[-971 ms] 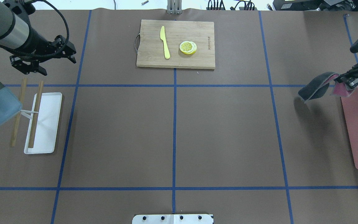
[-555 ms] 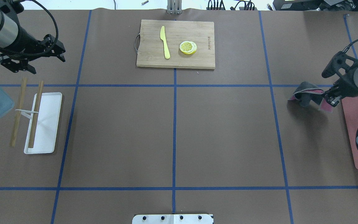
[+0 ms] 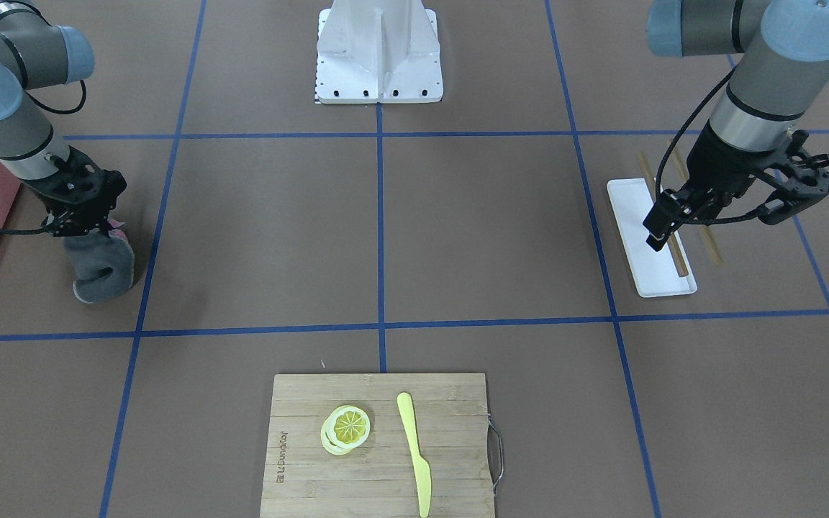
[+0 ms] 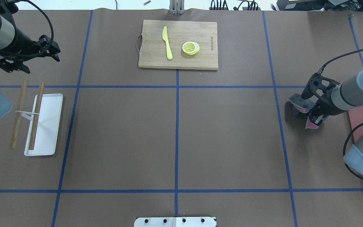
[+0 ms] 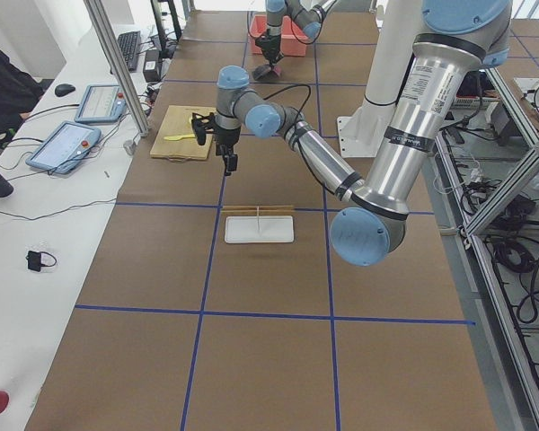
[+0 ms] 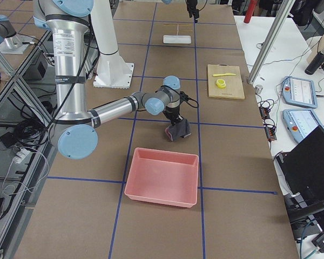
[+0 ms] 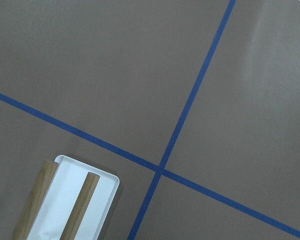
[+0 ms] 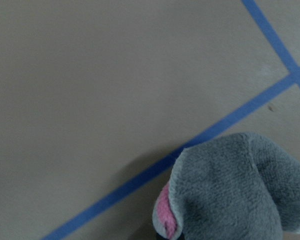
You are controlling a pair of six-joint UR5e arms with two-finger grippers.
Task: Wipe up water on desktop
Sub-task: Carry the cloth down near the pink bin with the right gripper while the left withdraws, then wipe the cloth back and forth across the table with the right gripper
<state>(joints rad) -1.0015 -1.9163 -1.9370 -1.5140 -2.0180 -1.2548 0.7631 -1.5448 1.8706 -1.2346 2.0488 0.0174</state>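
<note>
— Desktop is filling the overhead view for me, brown with blue tape lines; where is the cloth sitting?

— I'm seeing it hanging from the right gripper, near the desktop's right edge. Its fingers are clamping the top of the cloth, and the grey folds with a pink lining are drooping down toward the surface. I cannot tell whether the bottom is touching.

— And the pink bin?

— It's lying just beside that arm, at the right edge, apart from the cloth.

— What is the left gripper doing?

— It's hovering over the far left corner, carrying nothing; its fingers are spread wide open. The white tray is lying near the left edge, one chopstick across it and another just beside it.

— Far edge?

— I'm looking at the cutting board at the middle of it, carrying a yellow knife and lemon slices.
</note>
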